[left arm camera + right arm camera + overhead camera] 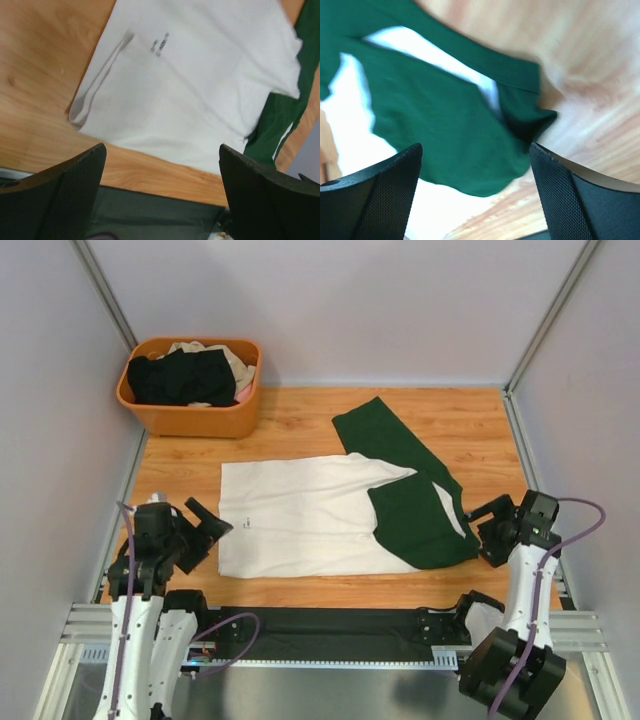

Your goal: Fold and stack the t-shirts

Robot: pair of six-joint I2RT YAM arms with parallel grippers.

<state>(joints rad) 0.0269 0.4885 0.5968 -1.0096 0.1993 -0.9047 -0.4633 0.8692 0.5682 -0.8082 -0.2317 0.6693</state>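
A white t-shirt (300,515) with dark green sleeves lies flat on the wooden table, small dark print showing. One green sleeve (385,435) points toward the back, and the other sleeve (420,515) is folded over the shirt's right end. My left gripper (205,535) is open just off the shirt's left hem, holding nothing. In the left wrist view the hem (190,85) lies ahead of the spread left gripper (162,150). My right gripper (482,532) is open beside the folded sleeve's right edge. The green cloth (445,115) lies beyond the right gripper (476,147), not between its fingers.
An orange basket (190,420) at the back left holds a black shirt (180,378) and a beige one (235,360). A dark mat (330,625) runs along the table's near edge between the arm bases. Grey walls close in the left, right and back.
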